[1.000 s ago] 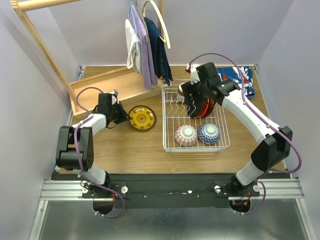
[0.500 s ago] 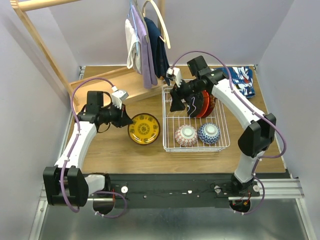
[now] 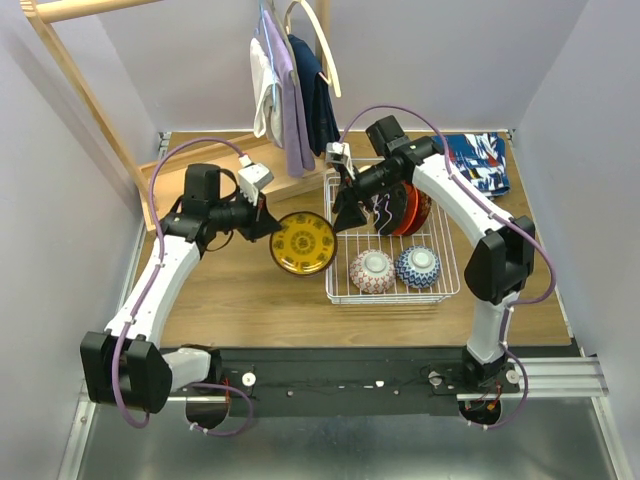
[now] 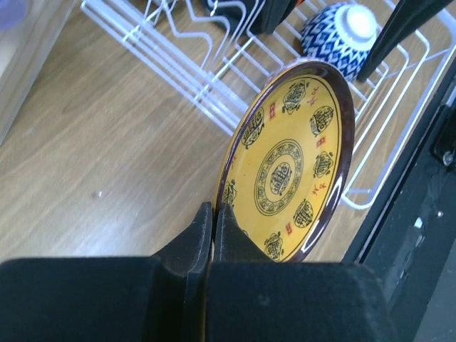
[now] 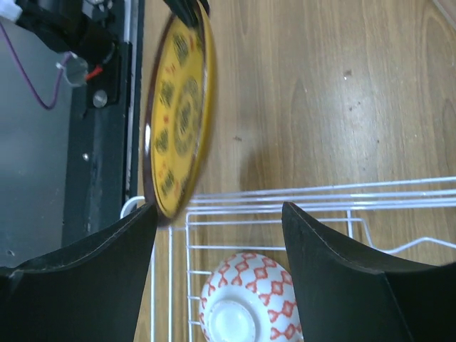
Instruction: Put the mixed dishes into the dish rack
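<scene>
Seen from above, the left gripper (image 3: 272,222) has lifted the round, dark-rimmed, medallion-printed yellow plate (image 3: 302,243) off the wooden table (image 3: 240,290) within the last second. It now carries the plate tipped up, just beside the left rim of the white wire dish rack (image 3: 329,272). Meanwhile the right gripper (image 3: 345,212) has swung away from the plates standing at the back of the rack and now hangs over the rack's left side, near the yellow plate. In the left wrist view, the fingers (image 4: 203,224) are pinched shut on the plate's lower rim, and the blue-patterned bowl (image 4: 342,32) sits in the rack beyond. In the right wrist view, the jaws are spread wide with nothing between them. The plate (image 5: 178,114) stands edge-on just ahead, and the pink-patterned bowl (image 5: 246,303) lies below. This looks like a handover or a guided slotting into the tines, with the last plate nearly loaded.
</scene>
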Robot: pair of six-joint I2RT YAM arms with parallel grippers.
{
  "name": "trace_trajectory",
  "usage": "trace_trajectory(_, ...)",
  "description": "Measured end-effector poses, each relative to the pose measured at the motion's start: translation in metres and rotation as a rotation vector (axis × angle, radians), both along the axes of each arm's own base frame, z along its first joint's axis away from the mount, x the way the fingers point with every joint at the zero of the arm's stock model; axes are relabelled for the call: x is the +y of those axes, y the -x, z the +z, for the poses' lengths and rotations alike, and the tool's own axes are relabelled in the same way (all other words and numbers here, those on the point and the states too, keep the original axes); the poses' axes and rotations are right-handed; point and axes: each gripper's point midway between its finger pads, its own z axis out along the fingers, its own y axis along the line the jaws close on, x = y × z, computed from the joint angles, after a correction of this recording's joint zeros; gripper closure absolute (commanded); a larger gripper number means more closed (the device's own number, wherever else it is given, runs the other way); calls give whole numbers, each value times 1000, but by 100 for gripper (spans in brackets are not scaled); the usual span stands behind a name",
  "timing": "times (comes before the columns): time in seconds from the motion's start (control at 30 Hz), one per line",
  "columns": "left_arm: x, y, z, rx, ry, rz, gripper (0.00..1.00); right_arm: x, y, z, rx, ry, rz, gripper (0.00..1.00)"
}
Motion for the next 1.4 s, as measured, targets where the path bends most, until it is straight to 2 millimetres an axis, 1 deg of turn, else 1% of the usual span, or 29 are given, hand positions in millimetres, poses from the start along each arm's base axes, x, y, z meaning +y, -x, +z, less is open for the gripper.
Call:
trace_trajectory(0.07, -8, -5, 3, -5, 19, -6, 100, 3, 0, 4, 10, -23, 0, 25)
trace_trajectory(0.1, -11, -8, 3, -3, 28, -2, 100, 5, 0, 5, 17, -30, -2, 28)
trace_trajectory(0.13, -12, -11, 4, 0, 36, 4, 100, 6, -1, 7, 22, -39, -4, 33)
trace_trajectory(0.17, -13, -13, 4, 1, 40, 6, 100, 8, -1, 7, 33, -49, -6, 44)
trace_trajectory(0.23, -16, -18, 8, -8, 51, 13, 100, 11, -2, 7, 53, -56, -12, 54)
trace_trajectory(0.27, -16, -19, 9, -10, 54, 14, 100, 12, -3, 5, 63, -58, -16, 65)
trace_trajectory(0.33, -17, -22, 13, -20, 65, 20, 100, 13, -4, 2, 83, -54, -24, 74)
trace_trajectory(0.37, -18, -24, 15, -23, 73, 27, 100, 14, -5, 1, 97, -51, -30, 85)
trace_trajectory(0.4, -19, -26, 18, -25, 83, 34, 100, 14, -5, 0, 104, -49, -35, 90)
trace_trajectory(0.43, -19, -27, 19, -26, 90, 38, 99, 15, -7, -2, 106, -47, -44, 96)
trace_trajectory(0.47, -20, -26, 20, -19, 100, 37, 93, 14, -11, -3, 102, -35, -65, 100)
trace_trajectory(0.5, -21, -27, 23, -16, 111, 44, 84, 13, -15, -4, 104, -29, -85, 99)
trace_trajectory(0.53, -23, -27, 24, -17, 116, 45, 64, 11, -19, -6, 103, -21, -106, 100)
trace_trajectory(0.63, -23, -33, 26, -18, 118, 71, 45, 10, -29, -10, 106, 1, -164, 100)
trace_trajectory(0.67, -21, -36, 27, -29, 108, 88, 42, 11, -31, -11, 109, 13, -187, 99)
trace_trajectory(0.73, -13, -46, 27, -54, 73, 143, 31, 7, -39, -16, 104, 57, -272, 99)
trace_trajectory(0.8, 2, -59, 27, -91, 20, 239, 30, 1, -45, -18, 88, 97, -354, 99)
trace_trajectory(0.83, 11, -64, 27, -108, -8, 290, 29, -5, -50, -18, 70, 127, -421, 99)
trace_trajectory(0.9, 36, -76, 30, -151, -68, 416, 29, -20, -55, -17, 42, 180, -536, 99)
trace_trajectory(0.93, 51, -82, 32, -170, -92, 480, 29, -29, -57, -11, 21, 195, -598, 100)
trace_trajectory(1.0, 70, -89, 35, -192, -120, 564, 30, -45, -60, -2, -14, 224, -709, 99)
trace_trajectory(1.03, 82, -92, 37, -200, -133, 614, 30, -55, -62, 9, -44, 224, -774, 100)
trace_trajectory(1.07, 90, -95, 37, -204, -140, 649, 30, -62, -63, 15, -63, 228, -820, 100)
trace_trajectory(1.13, 95, -96, 37, -200, -139, 679, 30, -82, -67, 31, -107, 237, -947, 100)
trace_trajectory(1.17, 95, -96, 36, -196, -131, 684, 30, -88, -69, 35, -121, 240, -994, 99)
trace_trajectory(1.2, 94, -96, 35, -194, -127, 686, 30, -100, -74, 43, -139, 245, -1083, 100)
trace_trajectory(1.23, 94, -96, 32, -185, -122, 690, 30, -105, -76, 45, -149, 250, -1115, 99)
trace_trajectory(1.3, 93, -94, 25, -165, -119, 693, 30, -121, -83, 46, -157, 276, -1239, 100)
trace_trajectory(1.4, 93, -93, 20, -148, -117, 697, 30, -140, -89, 36, -146, 335, -1387, 99)
